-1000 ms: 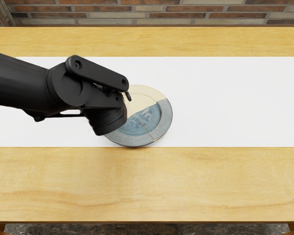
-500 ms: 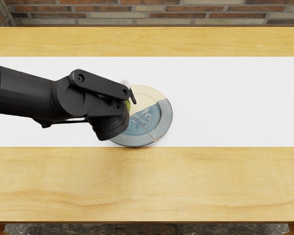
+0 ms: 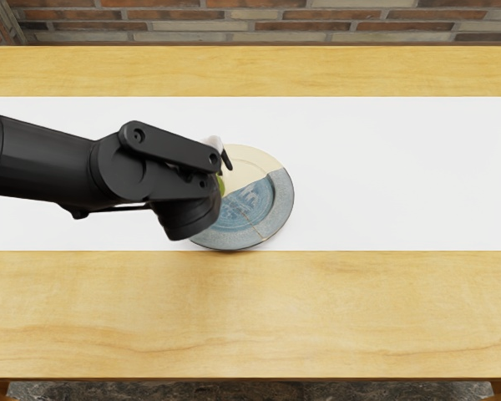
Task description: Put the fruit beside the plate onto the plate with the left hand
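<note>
A round plate [image 3: 287,197], blue-grey with a cream section at the top, lies on the white table runner. My left hand [image 3: 210,177] comes in from the left and covers the plate's left edge. Only a small green-yellow sliver of the fruit [image 3: 221,185] peeks out at the hand's right side, over the plate's left part. The hand's bulk hides the rest of the fruit, and the fingers appear curled around it. Whether the fruit touches the plate is hidden. The right arm does not show.
The white runner [image 3: 401,167] crosses the wooden table [image 3: 250,317] from left to right. A brick wall [image 3: 250,21] stands behind the table's far edge. My black forearm [image 3: 42,167] lies over the runner's left part.
The left hand has shifted right over the plate's left edge, and the green sliver of fruit has come into sight beside it. In the last half second it has barely moved.
</note>
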Robot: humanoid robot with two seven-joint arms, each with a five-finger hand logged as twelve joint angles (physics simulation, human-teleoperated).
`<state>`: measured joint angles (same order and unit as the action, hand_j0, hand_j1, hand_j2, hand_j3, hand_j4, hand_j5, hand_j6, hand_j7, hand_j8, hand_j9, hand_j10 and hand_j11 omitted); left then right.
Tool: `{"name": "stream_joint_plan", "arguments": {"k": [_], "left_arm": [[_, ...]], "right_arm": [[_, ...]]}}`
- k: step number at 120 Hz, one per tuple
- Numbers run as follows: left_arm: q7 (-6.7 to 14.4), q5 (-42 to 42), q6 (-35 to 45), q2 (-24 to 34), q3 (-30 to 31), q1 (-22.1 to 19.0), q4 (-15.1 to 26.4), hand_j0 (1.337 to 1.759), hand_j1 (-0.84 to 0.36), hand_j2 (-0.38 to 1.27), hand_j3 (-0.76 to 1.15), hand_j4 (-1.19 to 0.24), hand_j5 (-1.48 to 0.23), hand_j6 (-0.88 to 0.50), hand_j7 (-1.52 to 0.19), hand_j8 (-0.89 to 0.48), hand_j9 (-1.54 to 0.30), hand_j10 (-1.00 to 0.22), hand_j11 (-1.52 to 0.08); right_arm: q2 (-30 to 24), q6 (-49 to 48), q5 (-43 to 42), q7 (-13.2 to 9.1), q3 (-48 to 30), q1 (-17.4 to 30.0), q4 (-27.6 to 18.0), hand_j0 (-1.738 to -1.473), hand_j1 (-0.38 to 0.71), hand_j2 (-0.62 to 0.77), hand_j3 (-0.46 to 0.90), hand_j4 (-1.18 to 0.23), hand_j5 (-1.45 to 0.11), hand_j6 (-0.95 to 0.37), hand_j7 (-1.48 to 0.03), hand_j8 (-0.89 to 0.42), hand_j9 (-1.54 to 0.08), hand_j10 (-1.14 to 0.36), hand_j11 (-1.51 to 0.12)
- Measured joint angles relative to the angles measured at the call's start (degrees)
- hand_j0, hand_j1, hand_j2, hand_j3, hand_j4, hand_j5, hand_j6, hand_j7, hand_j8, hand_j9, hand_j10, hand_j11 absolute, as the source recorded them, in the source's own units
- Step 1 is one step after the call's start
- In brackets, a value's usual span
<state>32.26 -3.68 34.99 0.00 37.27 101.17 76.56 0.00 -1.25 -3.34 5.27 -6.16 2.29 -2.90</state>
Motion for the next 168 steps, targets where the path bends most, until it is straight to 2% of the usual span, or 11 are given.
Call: {"name": "stream_joint_plan", "arguments": {"k": [30, 61, 69, 84, 94, 102, 109, 136, 144, 168], "left_arm": [[-0.3, -0.1, 0.0, 0.0, -1.3, 0.1, -2.9, 1.658, -0.03, 0.07, 0.0, -0.32, -0.42, -0.32, -0.42, -0.31, -0.42, -0.33, -0.42], [-0.8, -2.0, -0.3, 0.0, -9.6, -0.5, -5.7, 1.658, 0.03, 0.06, 0.0, -0.27, -0.35, -0.27, -0.35, -0.26, -0.35, -0.27, -0.35], [-2.0, -4.1, -2.3, 2.7, -13.0, -1.7, -5.5, 1.658, 0.03, 0.05, 0.0, -0.26, -0.34, -0.26, -0.34, -0.26, -0.34, -0.27, -0.34], [-7.1, -5.7, -9.5, 8.6, -18.5, -4.0, -5.3, 1.658, 0.04, 0.05, 0.0, -0.26, -0.34, -0.26, -0.34, -0.26, -0.34, -0.26, -0.34], [-10.5, -6.8, -17.7, 14.5, -23.5, -8.8, -5.4, 1.658, 0.04, 0.05, 0.0, -0.26, -0.33, -0.26, -0.33, -0.25, -0.33, -0.26, -0.33], [-12.2, -8.2, -25.2, 17.3, -28.2, -11.4, -5.5, 1.658, 0.04, 0.05, 0.0, -0.25, -0.33, -0.26, -0.33, -0.25, -0.33, -0.26, -0.33], [-13.4, -9.8, -32.2, 20.8, -33.1, -15.7, -5.7, 1.658, 0.05, 0.05, 0.0, -0.25, -0.33, -0.25, -0.33, -0.25, -0.33, -0.25, -0.33], [-15.1, -14.0, -55.9, 28.7, -51.1, -26.6, -5.9, 1.658, 0.04, 0.05, 0.0, -0.26, -0.33, -0.26, -0.33, -0.26, -0.33, -0.26, -0.33], [-16.1, -14.6, -62.5, 29.5, -55.9, -30.3, -7.3, 1.658, 0.04, 0.05, 0.0, -0.26, -0.33, -0.26, -0.33, -0.26, -0.33, -0.26, -0.33], [-17.6, -16.0, -68.9, 31.7, -71.8, -42.7, -13.3, 1.658, 0.04, 0.05, 0.0, -0.26, -0.33, -0.26, -0.33, -0.26, -0.33, -0.26, -0.33]], "right_arm": [[0.0, 0.0, 0.0, 0.0, 0.0, 0.0, 0.0, -1.658, -0.3, -0.01, 0.0, -0.04, -0.05, -0.04, -0.05, -0.04, -0.05, -0.04, -0.05], [0.0, 0.0, 0.0, 0.0, 0.0, 0.0, 0.0, -1.658, -0.3, -0.01, 0.0, -0.04, -0.05, -0.04, -0.05, -0.04, -0.05, -0.04, -0.05], [0.0, 0.0, 0.0, 0.0, 0.0, 0.0, 0.0, -1.658, -0.3, -0.01, 0.0, -0.04, -0.05, -0.04, -0.05, -0.04, -0.05, -0.04, -0.05], [0.0, 0.0, 0.0, 0.0, 0.0, 0.0, 0.0, -1.658, -0.3, -0.01, 0.0, -0.04, -0.05, -0.04, -0.05, -0.04, -0.05, -0.04, -0.05], [0.0, 0.0, 0.0, 0.0, 0.0, 0.0, 0.0, -1.658, -0.3, -0.01, 0.0, -0.04, -0.05, -0.04, -0.05, -0.04, -0.05, -0.04, -0.05], [0.0, 0.0, 0.0, 0.0, 0.0, 0.0, 0.0, -1.658, -0.3, -0.01, 0.0, -0.04, -0.05, -0.04, -0.05, -0.04, -0.05, -0.04, -0.05], [0.0, 0.0, 0.0, 0.0, 0.0, 0.0, 0.0, -1.658, -0.3, -0.01, 0.0, -0.04, -0.05, -0.04, -0.05, -0.04, -0.05, -0.04, -0.05], [0.0, 0.0, 0.0, 0.0, 0.0, 0.0, 0.0, -1.658, -0.3, -0.01, 0.0, -0.04, -0.05, -0.04, -0.05, -0.04, -0.05, -0.04, -0.05], [0.0, 0.0, 0.0, 0.0, 0.0, 0.0, 0.0, -1.658, -0.3, -0.01, 0.0, -0.04, -0.05, -0.04, -0.05, -0.04, -0.05, -0.04, -0.05], [0.0, 0.0, 0.0, 0.0, 0.0, 0.0, 0.0, -1.658, -0.3, -0.01, 0.0, -0.04, -0.05, -0.04, -0.05, -0.04, -0.05, -0.04, -0.05]]}}
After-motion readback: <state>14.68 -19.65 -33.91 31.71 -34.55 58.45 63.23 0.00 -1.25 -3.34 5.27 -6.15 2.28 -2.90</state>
